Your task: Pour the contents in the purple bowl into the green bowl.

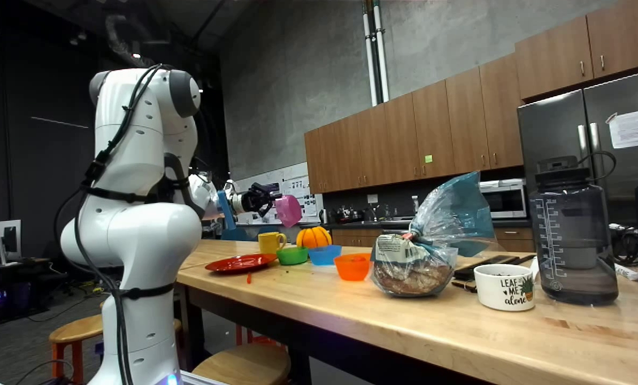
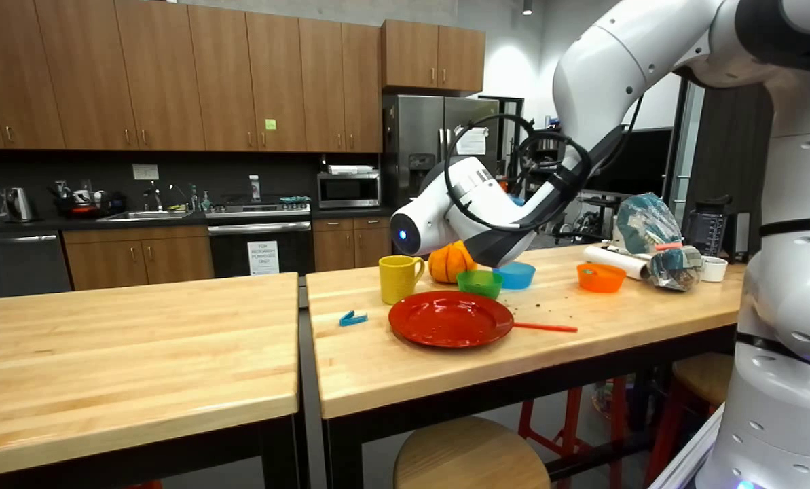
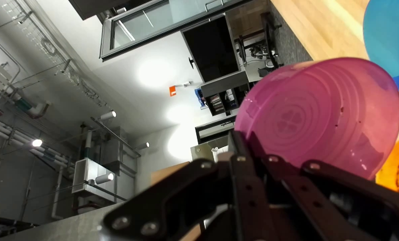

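Note:
The purple bowl [image 1: 288, 210] is held in the air, tipped on its side, above the table near the green bowl [image 1: 293, 256]. My gripper [image 1: 275, 200] is shut on its rim. In the wrist view the purple bowl's inside [image 3: 296, 117] faces the camera, with a few dark specks on its wall, and the gripper [image 3: 245, 134] pinches its edge. In an exterior view the green bowl [image 2: 480, 284] stands upright between the pumpkin and the red plate; what lies in it I cannot tell. The arm hides the purple bowl and the gripper there.
Close around the green bowl stand a blue bowl [image 2: 514, 275], an orange pumpkin [image 2: 450, 262], a yellow mug [image 2: 398, 279] and a flat red plate [image 2: 451, 319]. Farther along are an orange bowl [image 1: 352, 267] and a bagged loaf [image 1: 412, 270]. Dark crumbs dot the tabletop.

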Motion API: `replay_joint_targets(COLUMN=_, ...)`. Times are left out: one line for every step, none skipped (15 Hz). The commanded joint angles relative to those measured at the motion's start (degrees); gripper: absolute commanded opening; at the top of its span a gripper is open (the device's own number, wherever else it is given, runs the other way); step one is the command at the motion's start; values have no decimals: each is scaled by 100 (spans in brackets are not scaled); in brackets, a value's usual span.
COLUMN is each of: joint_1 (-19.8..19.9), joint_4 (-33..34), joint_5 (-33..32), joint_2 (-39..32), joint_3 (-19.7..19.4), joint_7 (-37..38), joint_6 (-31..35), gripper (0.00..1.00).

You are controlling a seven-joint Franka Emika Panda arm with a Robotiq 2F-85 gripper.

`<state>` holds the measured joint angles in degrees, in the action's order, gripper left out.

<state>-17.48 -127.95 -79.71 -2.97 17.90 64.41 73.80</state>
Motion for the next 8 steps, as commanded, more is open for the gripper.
replay_joint_targets(joint_1=-60, joint_4=-75, joint_5=-45, joint_2=27, joint_3=35, joint_7=127, joint_6=-149, gripper=1)
replay_joint_targets(joint_1=-63, joint_4=-106, joint_5=-49, joint_2=51, joint_3=46, joint_7=122, joint_6=-102, gripper=1)
replay_joint_targets(joint_1=-33, joint_4=-57, joint_5=69, joint_2=61, joint_3=33, joint_7=53, joint_6=-10, gripper=1)
replay_joint_targets(joint_1=3, joint_4=-24, joint_5=254, joint_2=109, joint_3=17, joint_7=-134, joint_6=231, gripper=1)
replay_joint_targets(joint_1=37, joint_4=-8, joint_5=393, joint_2=158, joint_3=-4, joint_7=-252, joint_6=458, gripper=1)
replay_joint_targets(joint_1=93, joint_4=6, joint_5=586, joint_2=242, joint_3=-47, joint_7=-412, joint_6=791, gripper=1)
replay_joint_targets(joint_1=147, joint_4=-2, joint_5=738, joint_2=323, joint_3=-93, joint_7=-610, joint_6=1121, gripper=1)
replay_joint_targets(joint_1=213, joint_4=-3, joint_5=871, joint_2=410, joint_3=-161, joint_7=-797, joint_6=1434, gripper=1)
